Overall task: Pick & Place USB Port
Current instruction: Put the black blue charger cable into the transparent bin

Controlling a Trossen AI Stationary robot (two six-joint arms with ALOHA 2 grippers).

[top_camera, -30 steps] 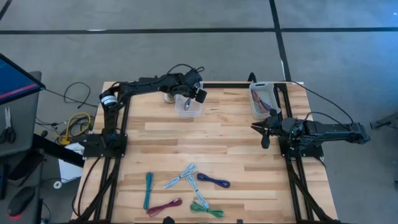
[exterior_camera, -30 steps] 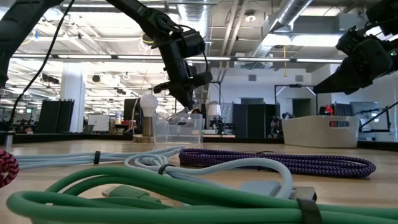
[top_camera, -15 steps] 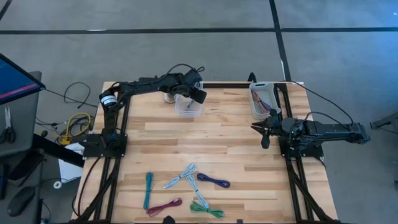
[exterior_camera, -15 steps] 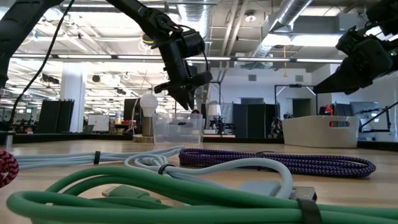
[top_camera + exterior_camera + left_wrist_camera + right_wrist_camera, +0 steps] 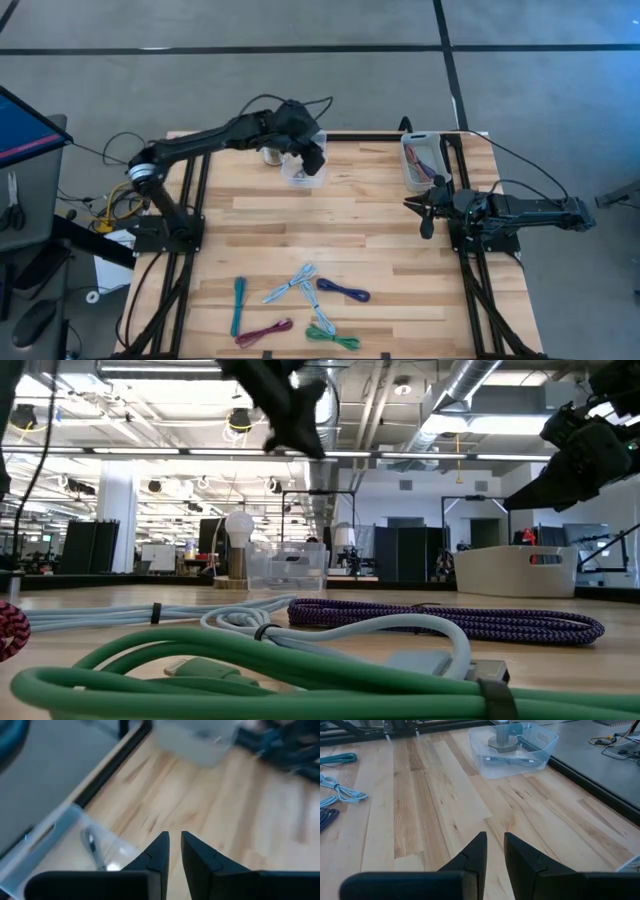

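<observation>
My left gripper [image 5: 313, 158] hangs high above the clear bin [image 5: 303, 171] at the table's far edge, shut and empty; its own view [image 5: 174, 836] looks down on the bin [image 5: 60, 847], where a silvery cable end [image 5: 91, 844] lies. My right gripper [image 5: 418, 205] waits shut over the table's right side [image 5: 494, 836]. Several coiled cables lie on the near part of the table: teal [image 5: 239, 303], pale blue [image 5: 295, 285], purple [image 5: 343, 291], maroon [image 5: 264, 332] and green [image 5: 330, 336].
A white bin [image 5: 420, 160] holding cables stands at the far right, near my right arm. A bulb on a round base [image 5: 238, 545] stands just left of the clear bin [image 5: 288, 568]. Bare wood lies between the bins and the near cables.
My left gripper has risen at a slant over the clear bin, from just above its rim to well above it, and the arm has swung with it. The bin has stayed where it was. The right arm has kept still.
</observation>
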